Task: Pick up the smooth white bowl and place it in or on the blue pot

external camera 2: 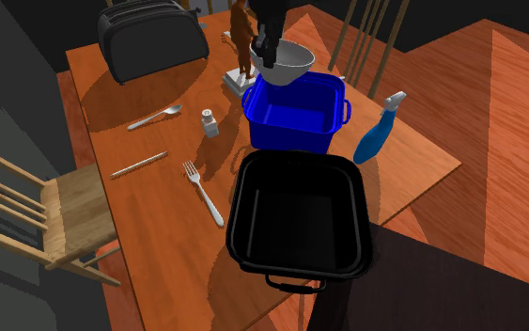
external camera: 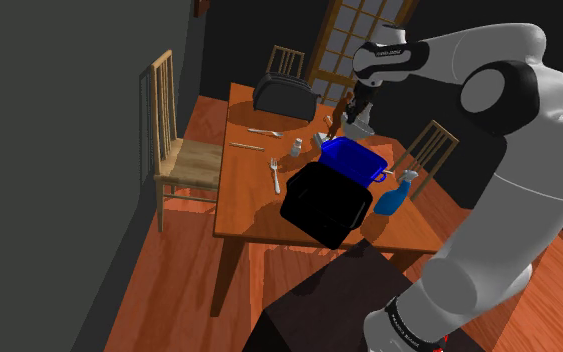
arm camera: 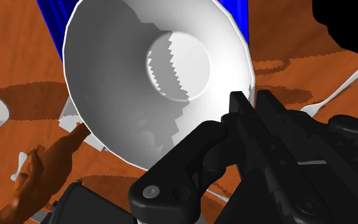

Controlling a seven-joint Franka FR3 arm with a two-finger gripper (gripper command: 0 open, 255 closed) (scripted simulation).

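The black gripper (arm camera: 250, 105) is clenched on the rim of a smooth white bowl (arm camera: 139, 83), holding it lifted clear of the wooden table (external camera 2: 159, 216). Just below the gripper sits the blue pot (external camera 2: 295, 113) (the bowl hangs over the pot's rim nearest a brown figurine (external camera 2: 241, 33)). Farther from the gripper, past the pot, stand a black tub (external camera 2: 300, 212) and a blue spray bottle (external camera 2: 377, 139).

This is a home dining room: a brown wooden table (external camera: 249, 190) with pale slat-backed wooden chairs (external camera: 184, 150) beside it, a black toaster (external camera: 282, 93), a silver fork (external camera 2: 203, 191) and spoon (external camera 2: 154, 117), reddish plank floor (external camera: 184, 270) and a many-paned door (external camera: 354, 40).
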